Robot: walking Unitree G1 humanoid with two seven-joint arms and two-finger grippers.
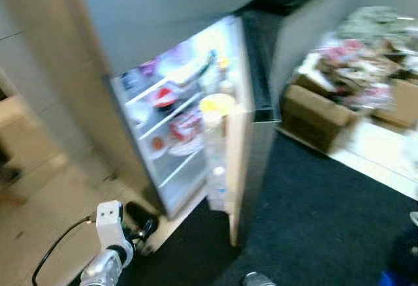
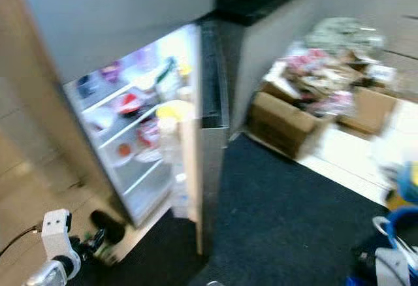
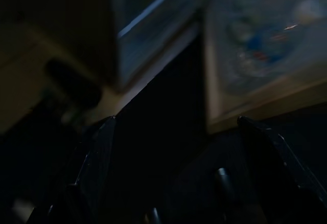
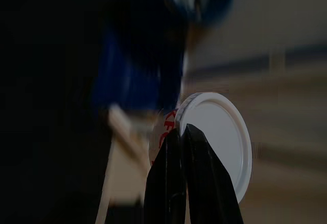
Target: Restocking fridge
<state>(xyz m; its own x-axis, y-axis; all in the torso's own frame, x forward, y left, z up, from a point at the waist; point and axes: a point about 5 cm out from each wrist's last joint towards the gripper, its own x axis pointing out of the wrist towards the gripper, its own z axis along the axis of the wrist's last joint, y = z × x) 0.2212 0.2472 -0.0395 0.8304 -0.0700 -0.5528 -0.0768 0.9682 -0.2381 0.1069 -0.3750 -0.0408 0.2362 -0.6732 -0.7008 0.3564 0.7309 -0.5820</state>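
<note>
The fridge (image 1: 176, 113) stands open ahead, lit inside, with food on several shelves. Its door (image 1: 225, 142) swings toward me and holds bottles and a yellow-lidded tub (image 1: 215, 103). My left gripper (image 1: 140, 222) hangs low near the fridge's bottom corner; in the left wrist view its fingers (image 3: 97, 152) are spread wide, open and empty. In the right wrist view my right gripper (image 4: 181, 129) is shut on the rim of a white-lidded jar (image 4: 219, 142) with red lettering. The whole picture is blurred.
Cardboard boxes (image 1: 320, 113) heaped with clutter stand to the right against a grey wall. Dark carpet (image 1: 326, 201) covers the floor in front of the fridge, and beige flooring (image 1: 39, 214) lies to the left. A blue object (image 2: 398, 227) sits low on the right.
</note>
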